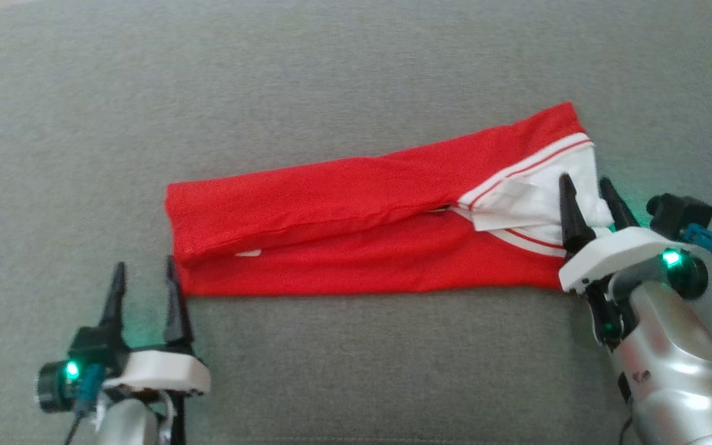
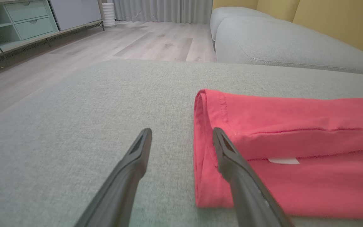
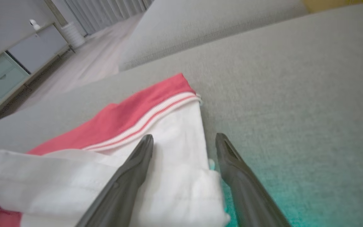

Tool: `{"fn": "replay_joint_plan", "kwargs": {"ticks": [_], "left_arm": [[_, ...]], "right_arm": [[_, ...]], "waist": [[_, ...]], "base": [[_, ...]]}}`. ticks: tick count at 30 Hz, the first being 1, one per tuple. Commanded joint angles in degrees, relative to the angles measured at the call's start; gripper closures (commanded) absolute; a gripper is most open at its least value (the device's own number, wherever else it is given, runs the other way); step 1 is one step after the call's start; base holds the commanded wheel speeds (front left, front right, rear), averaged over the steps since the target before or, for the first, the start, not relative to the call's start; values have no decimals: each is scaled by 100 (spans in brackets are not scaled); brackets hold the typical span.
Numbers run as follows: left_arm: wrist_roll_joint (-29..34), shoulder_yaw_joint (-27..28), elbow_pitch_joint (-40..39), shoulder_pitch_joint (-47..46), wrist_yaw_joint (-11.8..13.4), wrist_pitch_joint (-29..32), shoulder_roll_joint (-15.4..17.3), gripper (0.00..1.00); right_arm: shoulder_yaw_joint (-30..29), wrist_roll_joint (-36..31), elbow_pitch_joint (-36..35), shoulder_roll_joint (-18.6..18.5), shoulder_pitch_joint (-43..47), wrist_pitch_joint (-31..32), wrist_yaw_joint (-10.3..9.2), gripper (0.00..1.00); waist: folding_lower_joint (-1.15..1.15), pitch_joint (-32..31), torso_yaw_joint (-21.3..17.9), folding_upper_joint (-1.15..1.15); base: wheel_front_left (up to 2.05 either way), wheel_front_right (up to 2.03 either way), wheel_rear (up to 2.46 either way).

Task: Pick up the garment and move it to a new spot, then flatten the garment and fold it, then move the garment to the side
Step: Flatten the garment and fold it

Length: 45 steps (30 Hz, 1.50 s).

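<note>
Currently the garment (image 1: pixel 356 247) lies as a folded strip on the grey cushion (image 1: pixel 331 93). Left claw (image 1: pixel 145 264) at its hem end, right claw (image 1: pixel 586 179) over its white-trimmed end, both apart, empty. Grip each end squarely before folding crosswise.

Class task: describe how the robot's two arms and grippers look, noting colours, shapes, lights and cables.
The left gripper and right gripper match. Each has two long, dark, tapering jaws on a white moulded housing, a glowing green light and a blue connector with a dark cable. The right forearm is glossy silver.
</note>
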Motion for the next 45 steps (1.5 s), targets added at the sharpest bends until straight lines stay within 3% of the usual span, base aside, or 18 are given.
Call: {"fn": "replay_joint_plan", "kwargs": {"ticks": [1,4,9,10,11,12,17,20,27,32,40,45], "left_arm": [[-59,30,-167,-16,18,-55,43,0],[-132,-188,-154,27,55,-55,42,0],[-197,-254,-155,122,116,-55,41,0],[-199,-249,-155,148,123,-55,41,0],[-197,-237,-151,175,130,-55,41,0],[-194,-224,-144,204,136,-55,41,0],[-217,-226,-135,265,155,-55,41,0],[-214,-298,-154,284,143,-55,41,0],[-315,-526,-118,279,138,-55,40,0],[-411,-722,-55,231,175,-55,40,0],[-490,-1102,123,197,182,-55,40,0],[-522,-1244,194,265,183,-55,40,0]], "right_arm": [[61,-53,108,8,-70,101,-4,0],[-2,-38,593,99,-71,309,-4,0],[259,173,755,280,113,456,-4,0],[409,242,698,319,180,477,-4,7],[557,331,645,352,258,527,-4,46],[710,419,581,374,332,569,-4,100],[855,802,395,262,419,222,-4,100],[583,931,389,96,299,-127,-4,100],[129,896,79,-158,217,-253,-4,100],[323,723,-591,15,205,-257,-4,100],[1613,1077,-1504,397,289,-56,-4,100],[2085,1332,-1461,490,261,32,-4,100]], "waist": [[0,-42,181,0],[0,-87,354,0],[0,-170,442,0],[0,-191,441,0],[0,-222,429,0],[0,-254,413,0],[0,-373,281,0],[0,-477,75,0],[0,-597,-384,0],[0,-613,-474,0],[0,-652,274,0],[0,-682,978,0]], "base": [[0,0,0],[0,0,0],[0,0,0],[0,0,0],[0,0,0],[0,0,0],[0,0,0],[0,0,0],[0,0,0],[0,0,0],[0,0,0],[0,0,0]]}}
